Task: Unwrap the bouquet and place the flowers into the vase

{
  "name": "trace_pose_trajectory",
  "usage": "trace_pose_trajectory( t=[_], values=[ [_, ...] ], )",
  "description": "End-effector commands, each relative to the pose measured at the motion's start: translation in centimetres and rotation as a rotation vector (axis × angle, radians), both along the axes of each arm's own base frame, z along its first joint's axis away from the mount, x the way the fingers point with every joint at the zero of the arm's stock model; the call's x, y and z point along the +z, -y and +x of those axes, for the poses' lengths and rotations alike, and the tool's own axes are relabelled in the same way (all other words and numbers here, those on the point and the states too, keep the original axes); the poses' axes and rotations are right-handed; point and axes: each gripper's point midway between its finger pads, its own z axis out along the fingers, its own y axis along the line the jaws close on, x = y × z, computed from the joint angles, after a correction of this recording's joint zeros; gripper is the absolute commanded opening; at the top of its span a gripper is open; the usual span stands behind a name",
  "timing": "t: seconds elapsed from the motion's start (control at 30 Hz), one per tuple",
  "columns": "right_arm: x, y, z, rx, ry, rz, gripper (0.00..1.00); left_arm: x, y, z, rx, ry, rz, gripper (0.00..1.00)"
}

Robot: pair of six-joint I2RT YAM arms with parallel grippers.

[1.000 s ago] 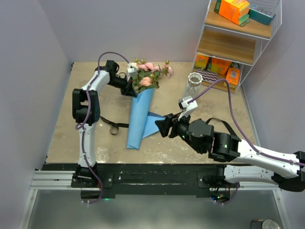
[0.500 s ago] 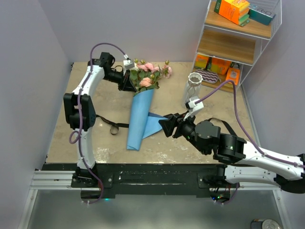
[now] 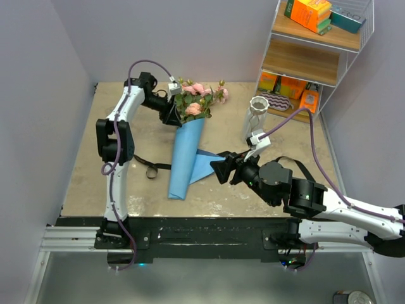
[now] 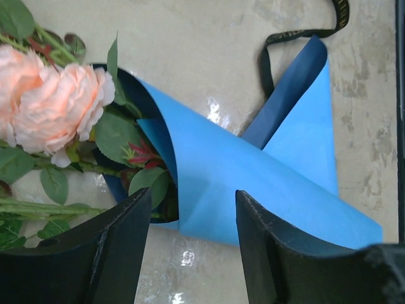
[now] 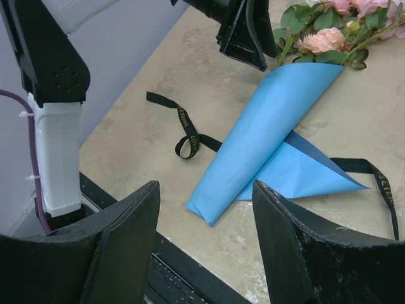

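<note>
bouquet (image 3: pixel 188 142) tip near table (image 3: pixel 95 183) front edge, vase (image 3: pixel 257 113) beside shelf (image 3: pixel 304 60)

Top view: fixed high above and behind the white-and-black left arm (image 3: pixel 117 136) and right arm (image 3: pixel 335 206), tilted down and forward. From far off it takes in the whole beige stone-look table (image 3: pixel 82 177).
Left wrist view: rides the left arm at the table's far side and looks steeply down between the black fingers of the left claw (image 4: pixel 193 202). It is very near the mouth of the blue paper cone (image 4: pixel 253 177).
Right wrist view: rides the right arm well above the middle of the table. It looks across the table toward the far left, between the fingers of the right claw (image 5: pixel 205 190), from middle distance.
Shared by all three: the cone, the peach rose (image 4: pixel 57 107) at its mouth, and the loose black ribbon (image 5: pixel 186 136).
Shared by top and right wrist: the left arm and left claw.
</note>
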Motion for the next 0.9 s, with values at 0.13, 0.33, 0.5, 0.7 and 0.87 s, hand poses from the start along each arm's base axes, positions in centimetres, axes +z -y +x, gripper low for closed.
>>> trace_pose_trajectory(
  t=[0.13, 0.33, 0.5, 0.7, 0.87],
  values=[
    [0.8, -0.5, -0.1, 0.024, 0.021, 0.019, 0.64, -1.6, -0.1, 0.1, -0.026, 0.01, 0.035, 0.6],
    [0.8, -0.9, -0.2, 0.039, 0.028, 0.014, 0.62, -3.6, 0.2, -0.6, -0.041, -0.021, 0.045, 0.59],
    [0.4, -1.5, -0.7, 0.078, 0.018, 0.02, 0.6, -4.1, 0.3, -0.1, -0.033, -0.017, 0.04, 0.59],
    [0.2, -1.7, -1.0, 0.096, 0.01, 0.031, 0.59, -4.5, 0.5, -0.4, -0.045, -0.017, 0.03, 0.56],
    [0.4, -2.0, -1.2, 0.114, 0.009, 0.041, 0.57, -5.2, 0.3, -2.1, -0.085, -0.061, 0.028, 0.43]
  ],
)
